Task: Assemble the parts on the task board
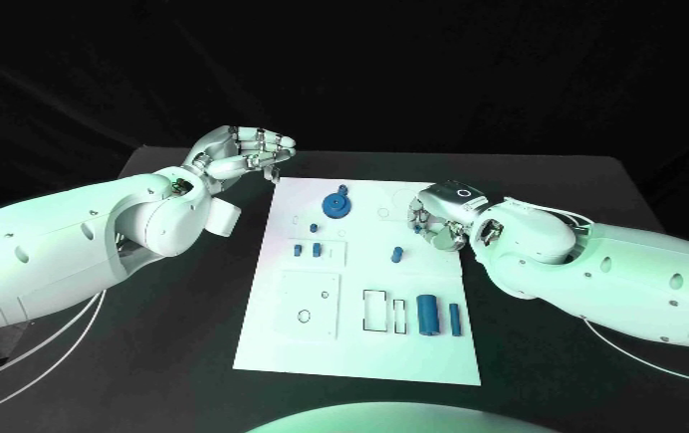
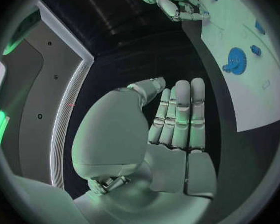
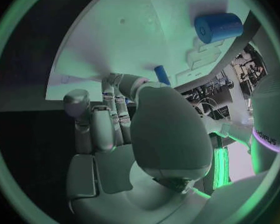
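The white task board point(image 1: 359, 289) point(image 2: 255, 92) point(image 3: 127, 35) lies mid-table. On it are a blue gear point(image 1: 337, 203) point(image 2: 236, 62), three small blue pieces point(image 1: 306, 250), a short blue peg point(image 1: 398, 252) point(image 3: 161, 75), a thick blue cylinder point(image 1: 426, 315) point(image 3: 218, 27) and a slim blue bar point(image 1: 454, 319). My left hand point(image 1: 244, 153) point(image 2: 177, 117) hovers off the board's far left corner, fingers curled together, holding nothing. My right hand point(image 1: 434, 222) point(image 3: 115, 119) point(image 2: 180, 5) sits at the board's right edge, fingers curled in, close beside the peg but apart from it.
Black table point(image 1: 172, 333) surrounds the board on all sides. Empty outlined recesses point(image 1: 382, 312) lie on the board's near half, next to the cylinder. White cables point(image 1: 58, 338) trail under the left arm.
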